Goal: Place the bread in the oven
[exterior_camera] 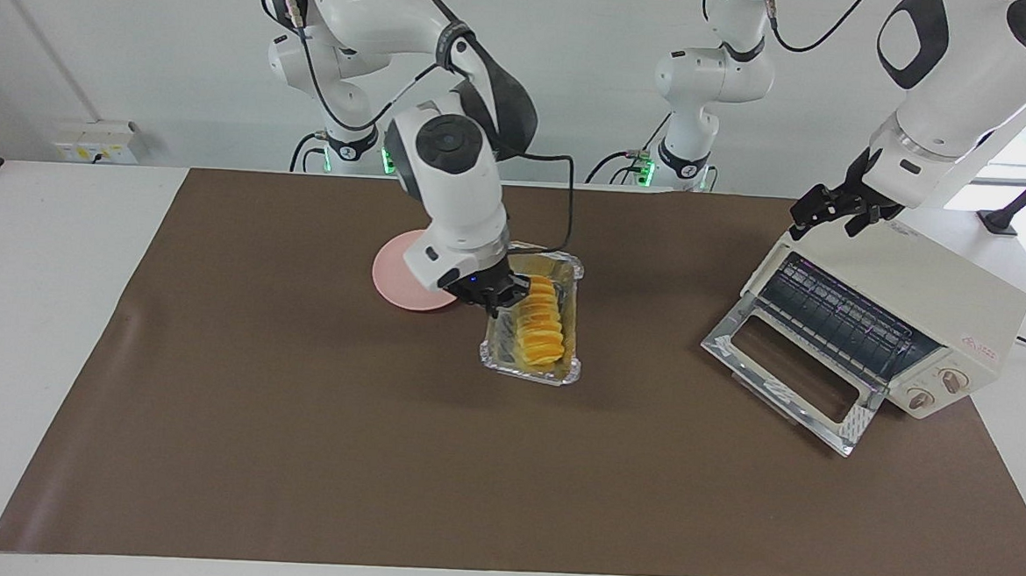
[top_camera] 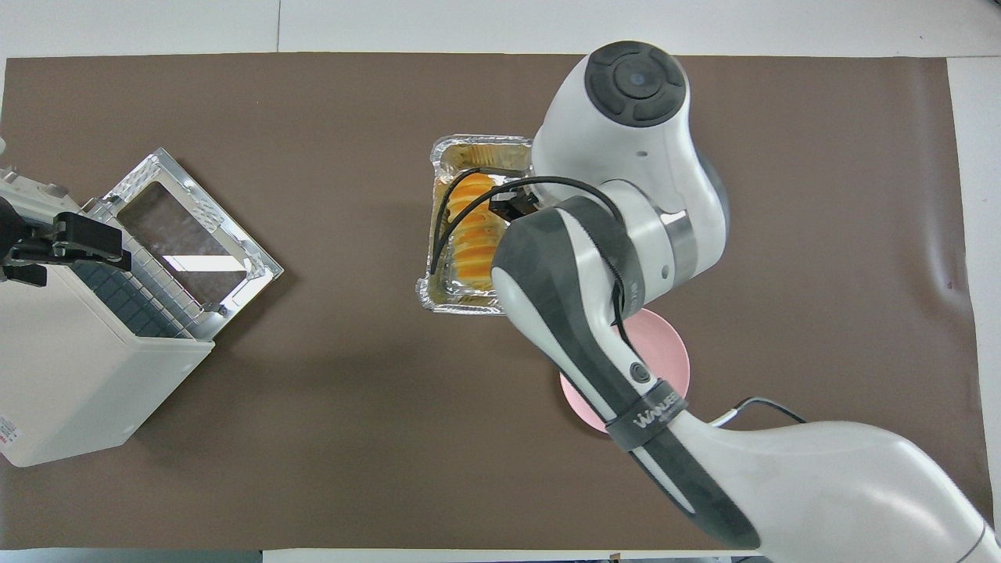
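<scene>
The bread (exterior_camera: 539, 324), a ridged yellow-orange loaf, lies in a crinkled foil tray (exterior_camera: 526, 372). My right gripper (exterior_camera: 499, 300) is shut on the tray's long rim and holds the tray a little above the brown mat, over its middle, beside the pink plate (exterior_camera: 395, 277). In the overhead view the bread (top_camera: 469, 234) and the tray (top_camera: 461, 303) show partly under the right arm's wrist. The cream oven (exterior_camera: 934, 301) stands at the left arm's end with its glass door (exterior_camera: 781, 363) dropped open and its rack bare. My left gripper (exterior_camera: 838, 208) sits at the oven's top edge.
The brown mat (exterior_camera: 294, 452) covers the table. The open oven door (top_camera: 191, 234) juts out toward the middle of the mat. The pink plate (top_camera: 665, 352) lies partly under the right arm. The left arm's base (exterior_camera: 687, 148) stands at the robots' edge of the table.
</scene>
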`<state>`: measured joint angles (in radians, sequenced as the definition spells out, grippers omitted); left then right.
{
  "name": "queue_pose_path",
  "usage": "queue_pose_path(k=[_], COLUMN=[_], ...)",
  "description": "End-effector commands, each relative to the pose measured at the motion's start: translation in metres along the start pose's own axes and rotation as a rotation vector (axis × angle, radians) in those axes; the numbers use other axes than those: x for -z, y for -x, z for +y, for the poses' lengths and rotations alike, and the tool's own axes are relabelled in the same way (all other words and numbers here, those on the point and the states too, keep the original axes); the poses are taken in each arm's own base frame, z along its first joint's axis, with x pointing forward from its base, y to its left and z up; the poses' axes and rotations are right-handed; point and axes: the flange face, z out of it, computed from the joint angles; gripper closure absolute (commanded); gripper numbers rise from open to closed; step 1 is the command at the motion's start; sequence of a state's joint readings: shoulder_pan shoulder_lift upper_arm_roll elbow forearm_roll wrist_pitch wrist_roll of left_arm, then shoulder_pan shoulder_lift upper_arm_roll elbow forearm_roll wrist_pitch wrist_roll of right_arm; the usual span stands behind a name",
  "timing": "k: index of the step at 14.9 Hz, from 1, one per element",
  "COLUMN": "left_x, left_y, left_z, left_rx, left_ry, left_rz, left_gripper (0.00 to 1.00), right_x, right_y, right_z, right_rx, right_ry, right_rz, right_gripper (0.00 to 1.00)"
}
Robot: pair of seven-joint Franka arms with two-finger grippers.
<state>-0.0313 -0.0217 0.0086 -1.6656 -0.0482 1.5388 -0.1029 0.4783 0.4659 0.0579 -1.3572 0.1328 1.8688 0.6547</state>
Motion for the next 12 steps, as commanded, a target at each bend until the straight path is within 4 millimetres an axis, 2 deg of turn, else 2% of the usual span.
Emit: queue_pose_path(k=[1,2,4,6,7,10,12], left_x=[0.004,0.004,0.004,0.004,0.004,0.004,0.004], left_y=[0.004,0.004,0.004,0.004,0.004,0.004,0.004], left_z=[-0.002,-0.002,-0.002,-0.003,-0.002,-0.002,-0.002], left_rx=[-0.002,-0.002,-0.002,0.0,-0.002,-0.002,-0.002], left_ry=[-0.019,-0.019,-0.019,-0.019,-0.019,-0.019,-0.019], left_rz=[0.018,0.018,0.018,0.018,0.018,0.018,0.018], left_gripper=[0.0,0.0,0.0,0.0,0.0,0.0,0.0], right_x=[-0.02,-0.031,-0.065,-0.093,-0.099,-0.135,-0.15], right_y=[0.019,0.02,0.033,0.026,0.024,0.022,0.021], right_z=[-0.042,-0.048,-0.065,-0.057,-0.054,-0.055,-0.046], right_rx=[-0.008,-0.022,0.001,0.02,0.046,0.093,0.125], right_ry=[-0.063,-0.077,-0.089,-0.105,-0.107,-0.12,-0.118], right_rz=[-0.003,0.002,0.017,0.049,0.055,0.068,0.077], right_gripper=[1.0,1.0,1.0,1.0,1.0,1.0,1.0])
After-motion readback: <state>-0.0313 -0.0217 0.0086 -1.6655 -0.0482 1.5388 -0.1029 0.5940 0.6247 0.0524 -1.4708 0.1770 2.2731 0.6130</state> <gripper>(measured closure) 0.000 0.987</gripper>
